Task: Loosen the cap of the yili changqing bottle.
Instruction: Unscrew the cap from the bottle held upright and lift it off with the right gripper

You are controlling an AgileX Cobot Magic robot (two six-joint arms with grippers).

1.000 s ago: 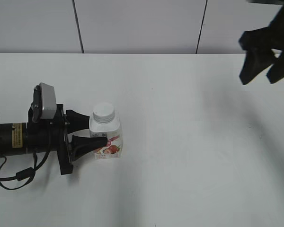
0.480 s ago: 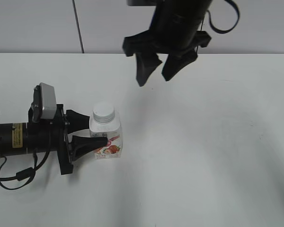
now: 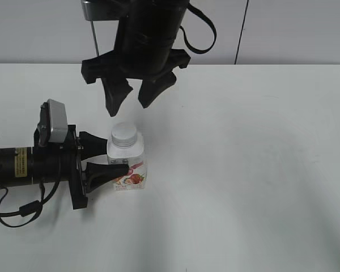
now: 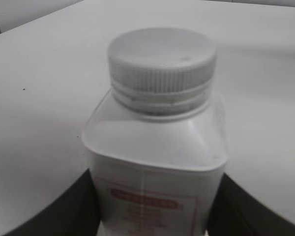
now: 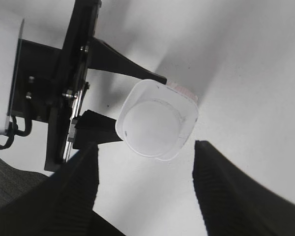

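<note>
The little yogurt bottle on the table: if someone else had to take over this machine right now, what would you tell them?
Left gripper: shut on the yili changqing bottle, clamping its body from the side; the bottle stands upright on the white table.
Right gripper: open, empty, hanging above the cap with its fingers pointing down; not touching it.
Done: bottle held steady, right arm roughly lined up over the top.
Left: lower the right gripper around the cap, close on its ribbed sides, twist to loosen. The cap looks fully seated on the neck in the left wrist view.
</note>
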